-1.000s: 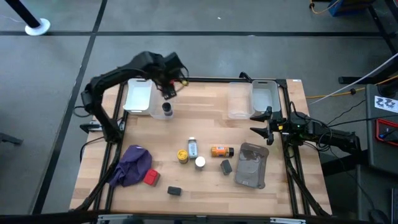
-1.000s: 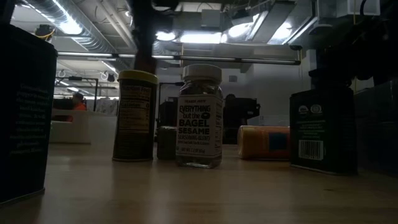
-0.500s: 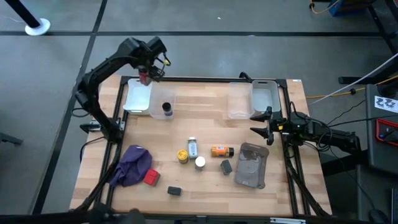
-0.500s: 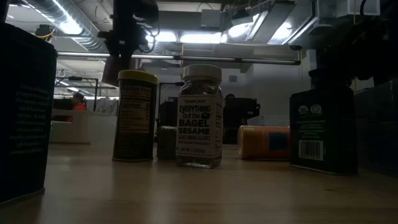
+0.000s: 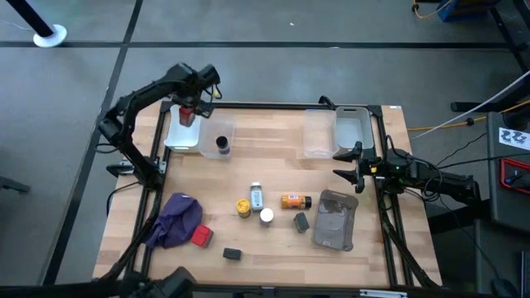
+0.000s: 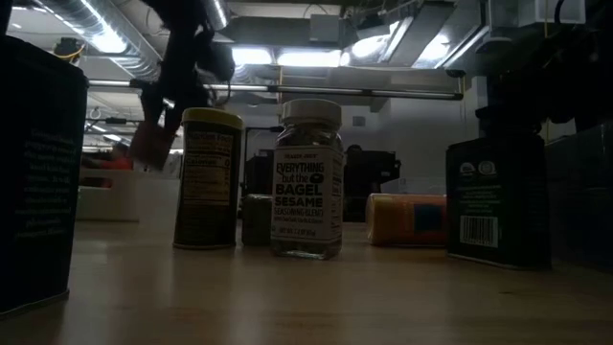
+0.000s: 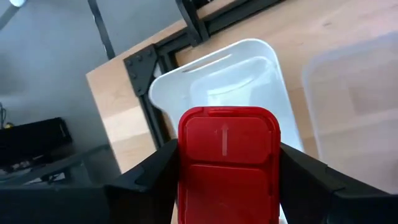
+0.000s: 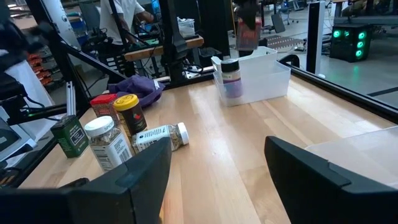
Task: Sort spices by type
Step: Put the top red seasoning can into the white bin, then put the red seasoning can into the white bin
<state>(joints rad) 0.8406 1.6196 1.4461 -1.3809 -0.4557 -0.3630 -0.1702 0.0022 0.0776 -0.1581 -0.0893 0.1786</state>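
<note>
The left hand (image 7: 227, 186) is clamped on a red cube (image 5: 187, 113) above the white bin (image 5: 183, 132); it should centre over the bin, then lower before releasing; the right hand (image 5: 348, 162), fingers apart, waits at the desk (image 5: 273, 157) edge.

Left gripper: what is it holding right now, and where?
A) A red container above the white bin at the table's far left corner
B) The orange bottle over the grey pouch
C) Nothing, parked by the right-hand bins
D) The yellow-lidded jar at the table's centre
A: the left gripper is shut on the red container, and the white bin lies directly beyond it.
</note>
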